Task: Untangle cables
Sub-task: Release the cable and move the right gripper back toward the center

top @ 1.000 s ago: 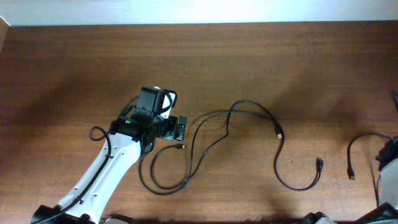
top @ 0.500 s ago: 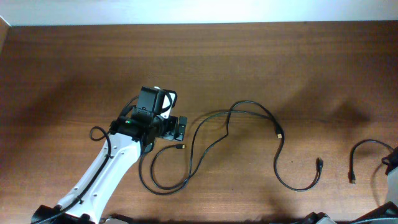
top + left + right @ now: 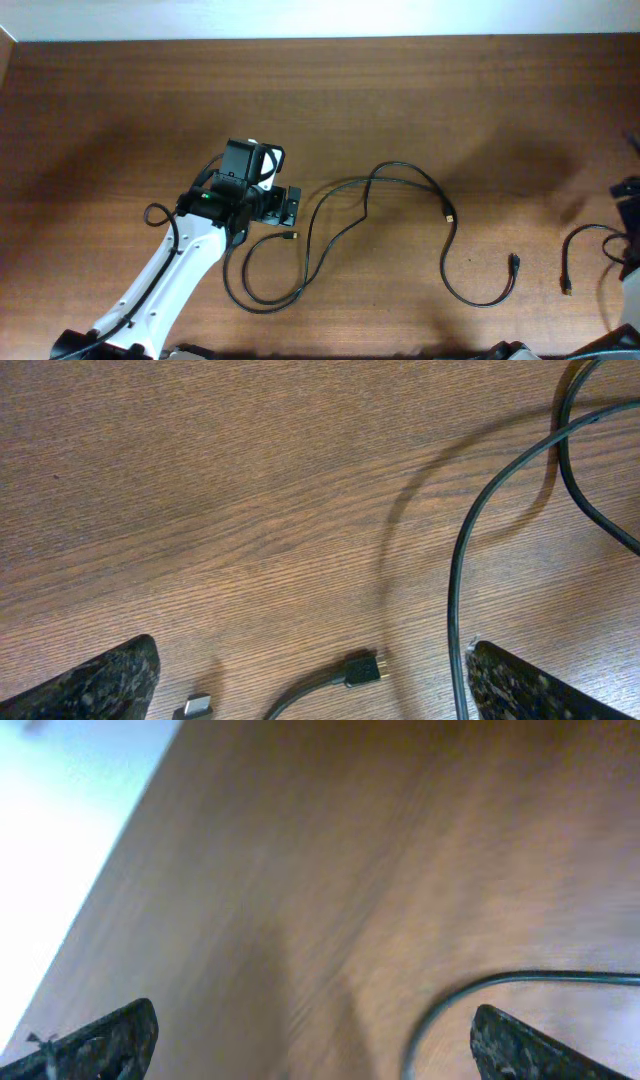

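Two long black cables (image 3: 340,205) lie looped and crossing mid-table. One small plug (image 3: 291,237) lies just below my left gripper (image 3: 283,205), and a metal-tipped end (image 3: 449,214) and a dark plug (image 3: 513,263) lie farther right. In the left wrist view my left gripper (image 3: 312,660) is open above the table. That plug (image 3: 363,667) and a metal tip (image 3: 197,707) lie between its fingers, and a cable (image 3: 455,590) runs by the right finger. A short cable (image 3: 572,250) lies alone at the right. My right gripper (image 3: 314,1020) is open, with that short cable's arc (image 3: 500,982) beside its right finger.
The brown wooden table (image 3: 400,100) has a white wall along its far edge. My left arm (image 3: 160,290) reaches in from the bottom left. Part of my right arm (image 3: 628,190) shows at the right edge. The right wrist view is blurred.
The right gripper has opened and its arm has shifted at the right edge. The short cable slid slightly. The left arm and the long cables have not moved.
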You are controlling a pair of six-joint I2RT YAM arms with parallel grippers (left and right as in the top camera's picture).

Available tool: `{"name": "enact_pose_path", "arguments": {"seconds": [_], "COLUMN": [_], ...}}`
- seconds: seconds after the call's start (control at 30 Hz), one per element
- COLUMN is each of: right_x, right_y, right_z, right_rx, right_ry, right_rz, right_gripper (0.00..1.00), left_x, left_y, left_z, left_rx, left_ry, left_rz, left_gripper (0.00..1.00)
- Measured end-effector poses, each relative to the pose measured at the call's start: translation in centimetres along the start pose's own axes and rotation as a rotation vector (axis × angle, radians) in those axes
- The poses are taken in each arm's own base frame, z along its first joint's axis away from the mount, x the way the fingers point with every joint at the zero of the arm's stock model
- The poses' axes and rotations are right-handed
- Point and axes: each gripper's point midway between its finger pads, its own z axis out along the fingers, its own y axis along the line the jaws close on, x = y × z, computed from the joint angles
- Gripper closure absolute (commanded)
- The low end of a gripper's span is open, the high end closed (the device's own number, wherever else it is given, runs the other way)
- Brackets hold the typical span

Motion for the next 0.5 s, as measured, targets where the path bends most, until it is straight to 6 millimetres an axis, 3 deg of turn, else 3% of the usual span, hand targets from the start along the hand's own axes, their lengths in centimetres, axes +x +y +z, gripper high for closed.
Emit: {"name": "enact_pose_path", "arguments": {"seconds": [0.13,0.17,0.33,0.5], "right_x": [4.1,4.4,13.0,19.6], "right_y": [4.6,4.9,11.9,16.0], "right_z": [0.1,0.1,-1.2,-3.6], "right_rx": [-0.172,-0.183,-0.380,-0.500], "right_ry": [0.146,0.155,0.376,0.520], "right_rz": [-0.132,-0.160,-0.388,-0.536], "right_gripper": [0.01,0.01,0.01,0.00], "left_x": [0.0,0.0,0.0,0.0], "left_y": [0.0,0.0,0.0,0.0], "left_z": [0.0,0.0,0.0,0.0], "left_rx": [0.000,0.000,0.000,0.001], "left_ry": [0.000,0.000,0.000,0.000], "left_rz": [0.000,0.000,0.000,0.000], "left_gripper": [0.01,0.01,0.01,0.01]}}
